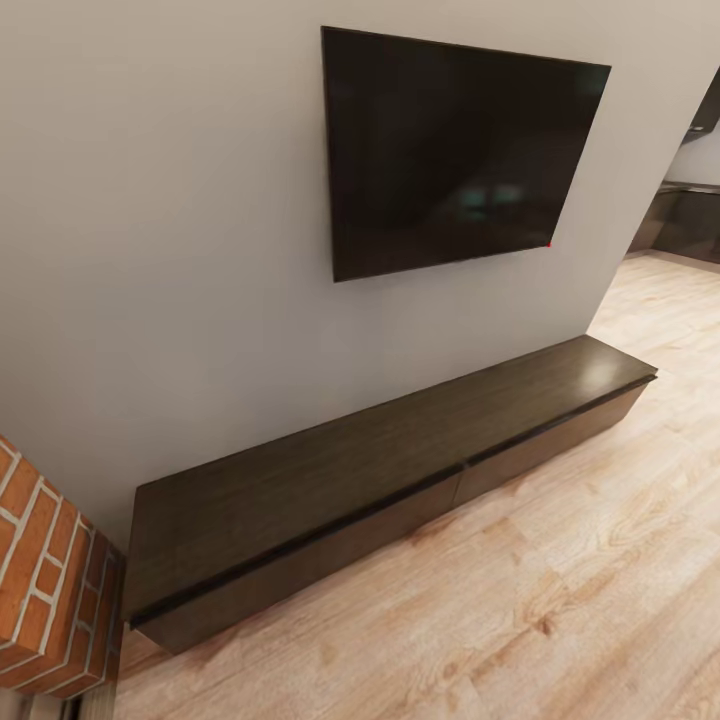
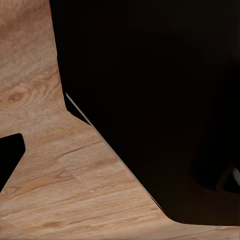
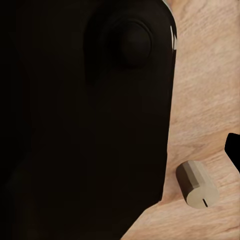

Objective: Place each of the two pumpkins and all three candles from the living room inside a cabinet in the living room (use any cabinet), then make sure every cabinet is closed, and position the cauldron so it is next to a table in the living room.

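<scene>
Dark bulk blocks most of both wrist views, so I cannot tell how either gripper stands. The long, matte dark-wood cabinet [image 1: 380,470] sits shut against the grey wall. One stubby cream candle [image 3: 197,184] stands upright on the plank floor [image 1: 560,600].

A large black flat-screen television [image 1: 455,150] hangs on the plain pale grey wall [image 1: 160,250] — dark, with a tiny red dot at its lower right corner. Light oak wood-plank floor [image 1: 560,590] spreads across the foreground and runs off to the right, toward dark kitchen units [image 1: 685,220] in the next room. At the lower left, a red brick corner with pale mortar lines [image 1: 45,590] juts in — standing on the planks.
</scene>
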Available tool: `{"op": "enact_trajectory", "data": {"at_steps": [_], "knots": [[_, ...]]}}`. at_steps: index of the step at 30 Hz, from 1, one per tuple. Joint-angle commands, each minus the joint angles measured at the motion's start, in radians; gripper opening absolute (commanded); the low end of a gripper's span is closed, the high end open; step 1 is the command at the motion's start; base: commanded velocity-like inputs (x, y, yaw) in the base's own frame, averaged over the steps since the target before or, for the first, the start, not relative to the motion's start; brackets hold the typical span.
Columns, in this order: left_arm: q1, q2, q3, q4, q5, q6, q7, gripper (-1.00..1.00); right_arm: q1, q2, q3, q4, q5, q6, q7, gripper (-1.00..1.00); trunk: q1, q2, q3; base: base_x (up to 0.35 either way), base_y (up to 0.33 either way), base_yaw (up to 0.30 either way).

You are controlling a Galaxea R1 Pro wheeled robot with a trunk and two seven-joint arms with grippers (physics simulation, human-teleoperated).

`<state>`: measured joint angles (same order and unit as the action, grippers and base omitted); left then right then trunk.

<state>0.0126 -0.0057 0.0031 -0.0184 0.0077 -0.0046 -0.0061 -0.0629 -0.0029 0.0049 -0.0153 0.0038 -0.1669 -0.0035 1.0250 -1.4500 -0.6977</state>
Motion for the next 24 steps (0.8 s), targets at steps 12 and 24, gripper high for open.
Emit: {"op": "enact_trajectory", "data": {"at_steps": [12, 24], "knots": [[0.000, 0.001, 0.000, 0.000, 0.000, 0.000, 0.000, 1.00, 0.000, 0.001, 0.001, 0.000, 0.001, 0.001, -0.001, 1.00, 0.000, 0.000, 0.000, 0.082, 0.000, 0.025], [0.000, 0.000, 0.000, 0.000, 0.000, 0.000, 0.000, 1.00, 0.000, 0.001, 0.001, 0.001, 0.001, 0.001, -0.002, 1.00, 0.000, 0.000, 0.000, 0.032, 0.000, 0.261]]}}
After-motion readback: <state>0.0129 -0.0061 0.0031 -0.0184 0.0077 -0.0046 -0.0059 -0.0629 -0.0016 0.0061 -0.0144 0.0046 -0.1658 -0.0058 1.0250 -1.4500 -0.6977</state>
